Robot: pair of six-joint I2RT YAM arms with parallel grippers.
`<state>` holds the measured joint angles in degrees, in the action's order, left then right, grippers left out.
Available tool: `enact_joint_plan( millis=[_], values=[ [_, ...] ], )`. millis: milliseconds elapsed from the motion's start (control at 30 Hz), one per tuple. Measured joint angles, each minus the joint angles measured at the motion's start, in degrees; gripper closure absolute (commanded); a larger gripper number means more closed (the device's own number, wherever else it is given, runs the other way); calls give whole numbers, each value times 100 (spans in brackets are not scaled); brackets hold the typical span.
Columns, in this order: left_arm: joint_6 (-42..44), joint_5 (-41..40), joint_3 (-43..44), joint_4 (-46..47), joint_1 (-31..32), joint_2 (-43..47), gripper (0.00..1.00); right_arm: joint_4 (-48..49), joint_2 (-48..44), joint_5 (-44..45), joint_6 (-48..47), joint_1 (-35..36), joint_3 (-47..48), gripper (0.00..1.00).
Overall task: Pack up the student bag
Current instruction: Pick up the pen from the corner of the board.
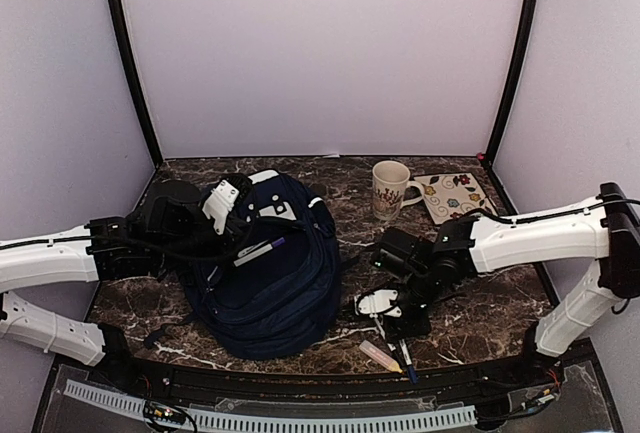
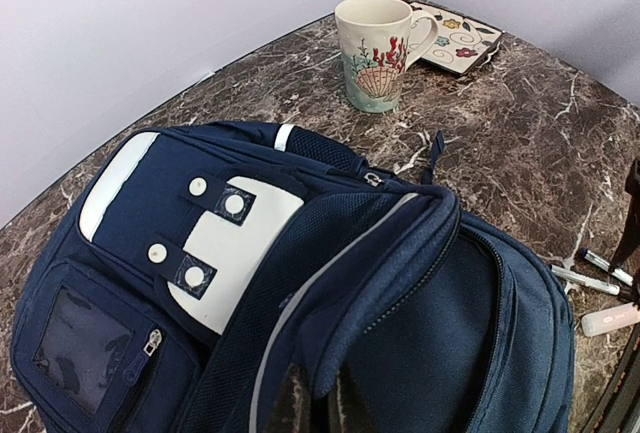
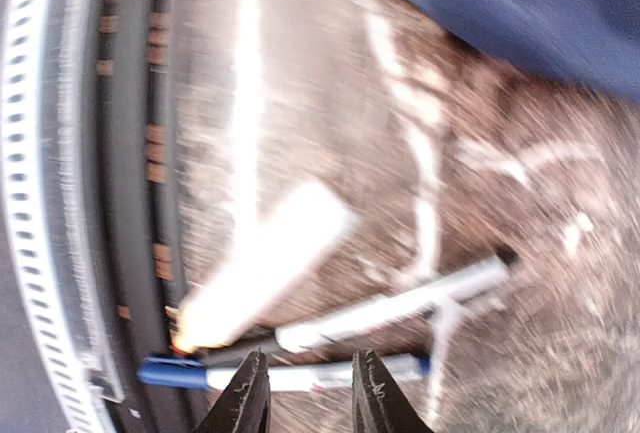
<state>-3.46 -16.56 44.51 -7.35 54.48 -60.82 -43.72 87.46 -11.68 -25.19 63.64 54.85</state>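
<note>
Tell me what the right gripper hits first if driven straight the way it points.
Probably the white marker pen with a blue cap, lying on the brown marble table directly ahead of the open right gripper. The view is motion-blurred, so depth is uncertain.

My count:
One student bag [image 1: 270, 303], one mug [image 1: 388, 189], one patterned pad [image 1: 455, 196]; under my right gripper [image 3: 308, 368] two pens [image 3: 390, 305] and one pale tube [image 3: 265, 263]; near my left gripper [image 2: 318, 403], one more pen [image 1: 260, 250].

- Setting: robot test booth, lab type.
- Enclosure: plain white panels [image 1: 320, 53] on three sides, black corner posts [image 1: 130, 63].
- Desk [image 1: 495, 311]: dark marble-pattern top, slotted cable duct [image 1: 270, 416] along near edge.
</note>
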Motion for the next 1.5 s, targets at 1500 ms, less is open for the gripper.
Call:
enact_joint_plan(
  millis=[1500],
  values=[
    [-111,50,0,170,0,-304,100,837,-769,1958,-925,103,-1537,46]
  ],
)
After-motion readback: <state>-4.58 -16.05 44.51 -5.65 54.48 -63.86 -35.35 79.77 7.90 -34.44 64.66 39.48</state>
